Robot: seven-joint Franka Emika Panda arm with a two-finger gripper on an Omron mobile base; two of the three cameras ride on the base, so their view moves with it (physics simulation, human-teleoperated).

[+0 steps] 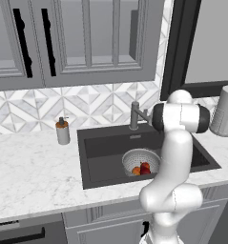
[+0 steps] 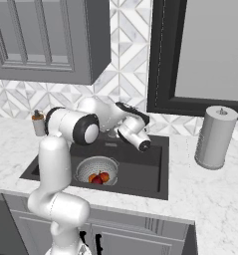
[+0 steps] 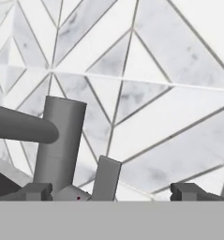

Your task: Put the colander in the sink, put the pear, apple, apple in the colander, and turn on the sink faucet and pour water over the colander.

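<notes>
Gripper [image 3: 111, 192]: jaws spread wide, holding nothing, raised at the back edge of the sink [image 1: 106, 143] close to the sink faucet [image 3: 59, 140]. Colander [image 1: 137, 157]: in the basin, front-centre, holding two apples [image 1: 136, 170] and the pear [image 1: 145, 169]. Soap dispenser [image 1: 62, 131]: on the counter [image 1: 34, 167] by the sink's back left corner.

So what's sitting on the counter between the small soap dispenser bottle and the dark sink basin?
Nothing: in the left base view, bare white marble counter runs from the soap dispenser bottle to the dark charcoal sink.
</notes>
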